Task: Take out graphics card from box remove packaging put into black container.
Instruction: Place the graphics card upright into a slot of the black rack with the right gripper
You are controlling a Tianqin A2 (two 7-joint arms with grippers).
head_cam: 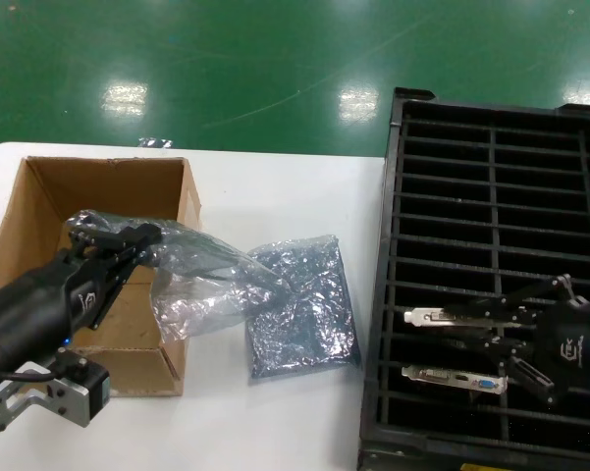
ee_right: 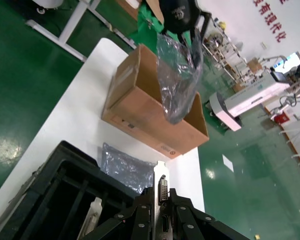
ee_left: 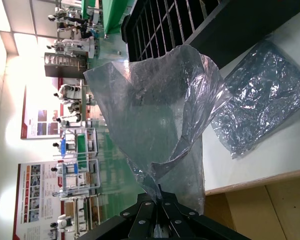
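Head view showed the right gripper (head_cam: 515,378) at four o'clock, fingers pinching the dark, silver-bracketed graphics card (head_cam: 452,378) over the ribbed black plastic container (head_cam: 491,137); misaligned, it could jam on a rib. The left gripper (head_cam: 142,235), at nine o'clock, pinched the emptied translucent grey-blue plastic bag (head_cam: 211,285), which could snag the brown cardboard box (head_cam: 39,196) on the white counter (head_cam: 275,422).

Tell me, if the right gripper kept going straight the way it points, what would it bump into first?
Probably the cardboard box: the right gripper, shut on a graphics card, points toward it. Depth is unclear.
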